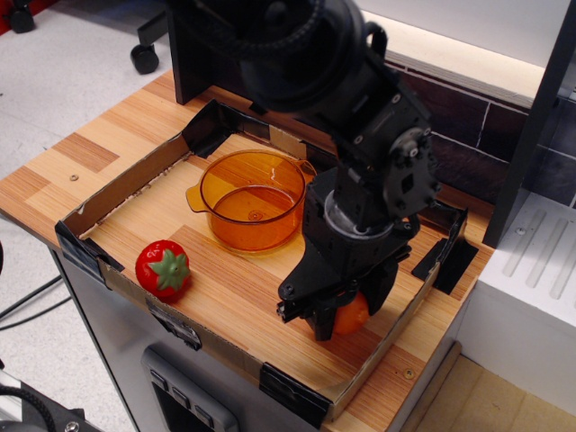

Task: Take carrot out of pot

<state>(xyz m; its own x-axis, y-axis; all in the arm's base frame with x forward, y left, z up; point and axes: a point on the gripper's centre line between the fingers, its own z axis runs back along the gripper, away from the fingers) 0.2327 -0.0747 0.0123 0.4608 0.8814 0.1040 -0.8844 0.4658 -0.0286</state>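
The amber translucent pot (251,200) stands in the back left part of the cardboard tray, and its inside shows empty. The small plain-orange carrot (352,314) sits between the fingers of my black gripper (339,317), low over the front right of the tray floor. I cannot tell if the carrot touches the wood. The gripper is shut on the carrot and stands right and forward of the pot, well apart from it. The arm hides most of the carrot.
A red strawberry (163,269) lies at the front left of the tray. The low cardboard wall (126,184) with black tape corners rings the wooden floor. The white-and-orange wedge is hidden behind the arm. A dark tiled backsplash rises behind.
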